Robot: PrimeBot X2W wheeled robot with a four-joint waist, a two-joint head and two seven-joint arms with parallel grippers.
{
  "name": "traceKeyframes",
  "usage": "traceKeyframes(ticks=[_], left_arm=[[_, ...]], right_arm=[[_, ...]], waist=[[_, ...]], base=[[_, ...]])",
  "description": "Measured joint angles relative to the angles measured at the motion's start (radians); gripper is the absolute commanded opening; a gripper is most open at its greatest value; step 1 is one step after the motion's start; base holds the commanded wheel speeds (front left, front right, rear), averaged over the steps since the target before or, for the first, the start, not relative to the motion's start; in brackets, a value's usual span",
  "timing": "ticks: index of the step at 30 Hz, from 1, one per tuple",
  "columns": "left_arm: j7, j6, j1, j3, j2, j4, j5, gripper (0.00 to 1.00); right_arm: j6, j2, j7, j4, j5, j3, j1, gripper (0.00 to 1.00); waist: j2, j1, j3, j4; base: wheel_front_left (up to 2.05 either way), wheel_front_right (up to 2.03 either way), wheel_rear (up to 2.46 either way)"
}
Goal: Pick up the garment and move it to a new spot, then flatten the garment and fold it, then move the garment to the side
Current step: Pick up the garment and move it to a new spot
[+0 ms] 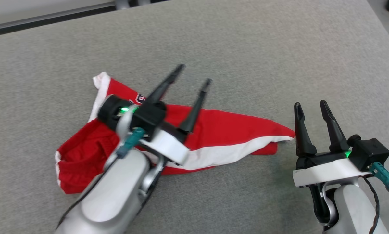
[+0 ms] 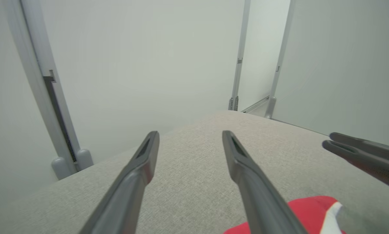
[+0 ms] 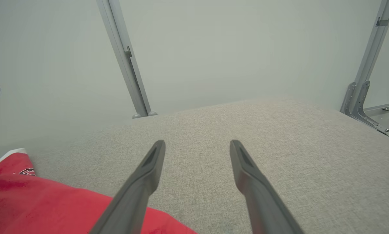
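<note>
1. Here's the garment [image 1: 220, 136]: red with a white band and white trim, lying loose and rumpled on the grey cloth-covered table [image 1: 246, 48], left of centre and toward the near side.
2. It stretches from a bunched red heap at the near left out to a narrow point at the right. A white-edged corner sticks up at its far left, with a bit of dark lettering just beside it.
3. The left gripper [image 1: 194, 73] is over the garment's left half, its two dark fingers spread wide and pointing far and a little right. Nothing between them!
4. The left wrist view confirms it. The left gripper [image 2: 190, 133] is apart with bare table [image 2: 197, 169] between the fingers, and a red and white fold of garment [image 2: 308, 211] peeks out at the bottom right.
5. Over on the right, the right gripper [image 1: 310, 103] sits just beside the garment's pointed tip, not touching it, fingers up and parted.
6. In its own wrist view the right gripper [image 3: 197, 142] is spread, with plain grey table [image 3: 279, 146] between the fingers and red garment [image 3: 35, 201] filling the lower left corner.
7. The left wrist view also catches the right gripper [image 2: 328, 139] poking in from the right edge.
8. Beyond the table's far edge stand pale walls and grey metal posts [image 3: 126, 61].
</note>
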Motion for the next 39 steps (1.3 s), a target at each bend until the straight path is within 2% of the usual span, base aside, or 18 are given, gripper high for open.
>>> traceKeyframes(ticks=[3,7,14,19,21,23,27,39], left_arm=[[-0.022,0.056,0.047,0.087,0.033,-0.018,-0.03,1.0],[-0.032,0.106,0.111,0.194,0.073,-0.046,-0.063,1.0],[-0.035,0.145,0.235,0.37,0.119,-0.12,-0.078,1.0],[-0.036,0.1,0.328,0.469,0.123,-0.17,-0.078,1.0],[-0.036,0.065,0.363,0.497,0.12,-0.182,-0.085,1.0],[-0.036,0.033,0.396,0.521,0.118,-0.185,-0.086,1.0],[-0.037,-0.001,0.443,0.537,0.109,-0.196,-0.074,1.0],[-0.031,-0.002,0.611,0.51,0.084,-0.222,-0.023,1.0]], right_arm=[[0.0,0.0,0.006,-0.003,-0.015,-0.01,0.007,1.0],[0.0,0.0,0.026,-0.018,-0.04,-0.025,0.014,1.0],[0.0,0.0,0.067,-0.053,-0.067,-0.054,0.041,1.0],[0.0,0.001,0.091,-0.081,-0.082,-0.073,0.072,1.0],[0.0,0.0,0.102,-0.089,-0.084,-0.077,0.081,1.0],[0.0,0.0,0.113,-0.099,-0.094,-0.079,0.092,1.0],[0.0,0.0,0.126,-0.111,-0.102,-0.081,0.109,1.0],[0.0,0.0,0.165,-0.129,-0.095,-0.061,0.216,1.0]], waist=[[0.0,-0.0001,-0.02,0.036],[0.0,0.0,-0.045,0.082],[0.0,0.0,-0.085,0.155],[0.0,0.0,-0.111,0.201],[0.0,-0.0001,-0.123,0.216],[0.0,0.0,-0.137,0.228],[0.0,0.0,-0.159,0.239],[0.0,0.0,-0.275,0.243]], base=[[0.0,0.0,0.0],[0.0,0.0,0.0],[0.0,0.0,0.0],[0.0,0.0,0.0],[0.0,0.0,0.0],[0.0,0.0,0.0],[0.0,0.0,0.0],[0.0,0.0,0.0]])
